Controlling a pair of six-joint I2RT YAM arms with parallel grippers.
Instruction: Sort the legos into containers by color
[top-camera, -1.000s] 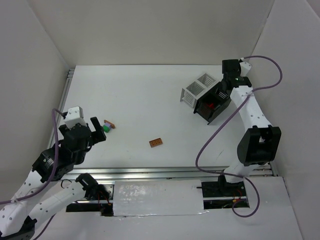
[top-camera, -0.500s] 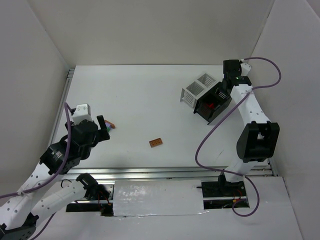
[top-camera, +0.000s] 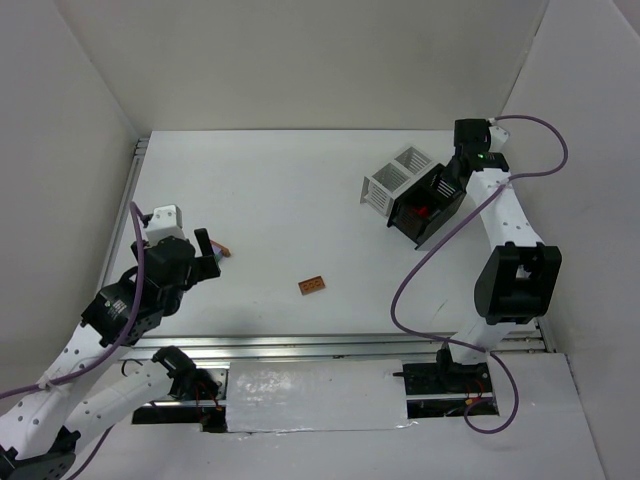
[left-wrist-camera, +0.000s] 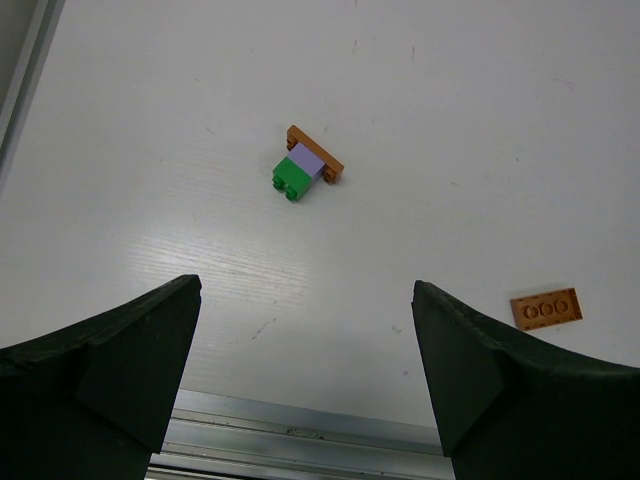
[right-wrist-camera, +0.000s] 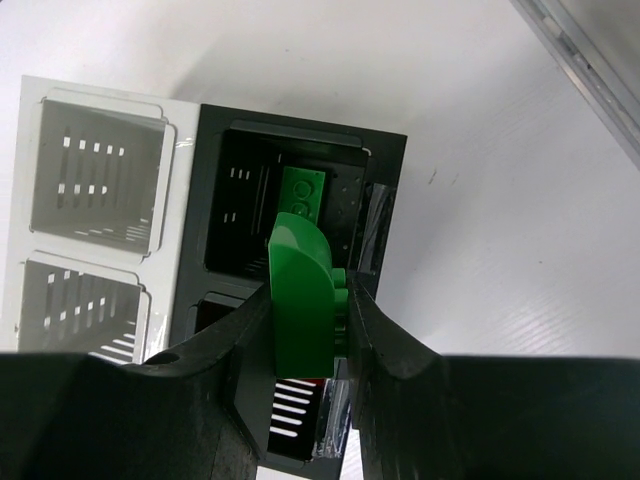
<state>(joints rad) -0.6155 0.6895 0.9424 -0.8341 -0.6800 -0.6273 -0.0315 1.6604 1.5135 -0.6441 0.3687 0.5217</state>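
A stacked lego (left-wrist-camera: 308, 163) of green, purple and orange-brown lies on the white table, ahead of my open, empty left gripper (left-wrist-camera: 305, 380). In the top view the stack (top-camera: 223, 251) sits just past the left gripper (top-camera: 205, 260). A flat orange-brown lego (left-wrist-camera: 545, 308) lies to the right, also in the top view (top-camera: 312, 284). My right gripper (right-wrist-camera: 308, 300) is shut on a green lego (right-wrist-camera: 300, 285), held above the black box (right-wrist-camera: 385, 150). Another green lego (right-wrist-camera: 302, 192) lies in that box's far compartment. A red lego (top-camera: 424, 211) shows in the black box.
A white slotted box (right-wrist-camera: 30, 200) stands against the black box's left side, also in the top view (top-camera: 392, 178). A metal rail (left-wrist-camera: 300, 440) runs along the table's near edge. White walls close in the left, back and right.
My left arm has swung toward the stacked lego, its gripper now partly covering it in the top view. My right wrist has shifted slightly right and back over the black box.
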